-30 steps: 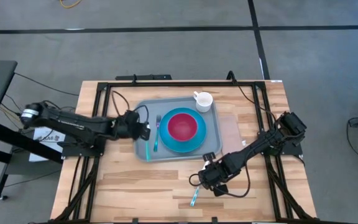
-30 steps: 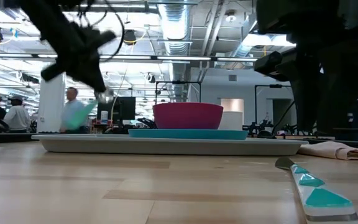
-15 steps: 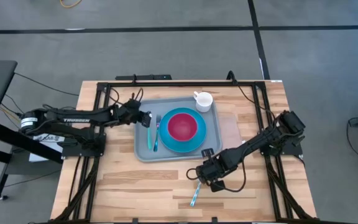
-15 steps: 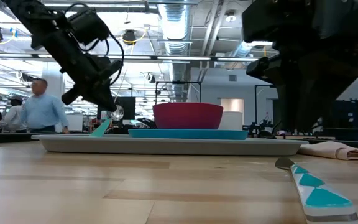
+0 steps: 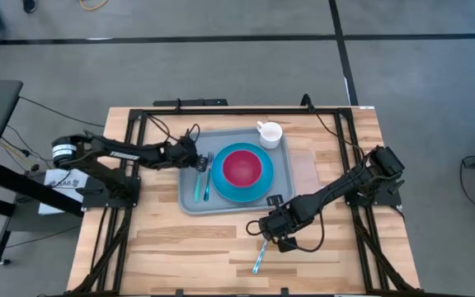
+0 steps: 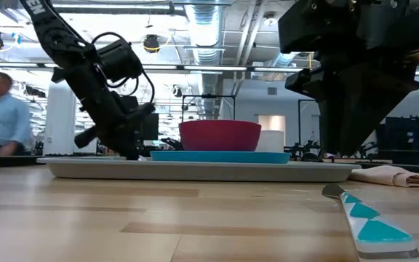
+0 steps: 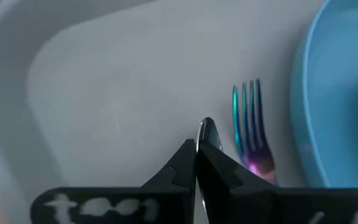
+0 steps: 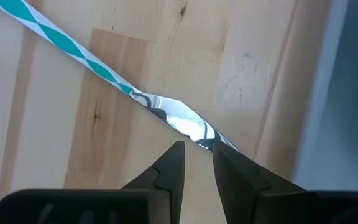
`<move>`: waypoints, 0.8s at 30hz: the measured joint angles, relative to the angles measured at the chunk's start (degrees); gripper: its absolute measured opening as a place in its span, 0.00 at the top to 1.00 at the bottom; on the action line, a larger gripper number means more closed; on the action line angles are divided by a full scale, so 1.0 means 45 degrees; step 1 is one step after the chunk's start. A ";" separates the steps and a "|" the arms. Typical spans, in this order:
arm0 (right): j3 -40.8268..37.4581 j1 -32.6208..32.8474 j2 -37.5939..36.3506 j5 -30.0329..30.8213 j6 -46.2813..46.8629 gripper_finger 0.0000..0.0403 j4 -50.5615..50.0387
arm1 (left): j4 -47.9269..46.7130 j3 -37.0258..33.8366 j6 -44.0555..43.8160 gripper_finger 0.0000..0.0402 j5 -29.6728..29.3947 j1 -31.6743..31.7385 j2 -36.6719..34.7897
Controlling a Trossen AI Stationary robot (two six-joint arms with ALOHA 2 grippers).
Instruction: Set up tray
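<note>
The left gripper (image 7: 196,163) is pinched closed on a spoon (image 7: 206,132), lowered over the tray (image 5: 190,194), a fork (image 7: 248,127) just beside it. The right gripper (image 8: 196,163) is held slightly parted above a knife (image 8: 173,118), the tray alongside.

My claw (image 8: 196,163) over a knife (image 8: 114,82)

My two fingers stand slightly apart just above its shiny blade; the teal-and-white handle runs across the wood table (image 8: 55,155). Tray (image 8: 340,93) edge beside.
</note>
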 joint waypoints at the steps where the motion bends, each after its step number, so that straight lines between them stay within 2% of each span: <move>1: 0.0000 0.0000 0.0000 0.0005 0.0000 0.80 -0.0005 | 0.0228 0.0001 -0.0128 1.00 -0.0088 0.0000 0.0146; 9: 0.0000 0.0000 0.0000 0.0010 0.0005 0.80 -0.0007 | 0.0307 0.0006 -0.0608 0.97 -0.1006 0.0000 0.0409; 19: 0.0000 0.0000 0.0000 0.0005 0.0013 0.80 -0.0009 | 0.0346 0.0006 -0.0273 0.85 -0.0992 0.0000 0.0419; 24: 0.0000 0.0000 0.0000 0.0000 0.0117 0.80 -0.0133 | -0.0148 0.0394 -0.0148 0.80 -0.0237 0.0017 0.0328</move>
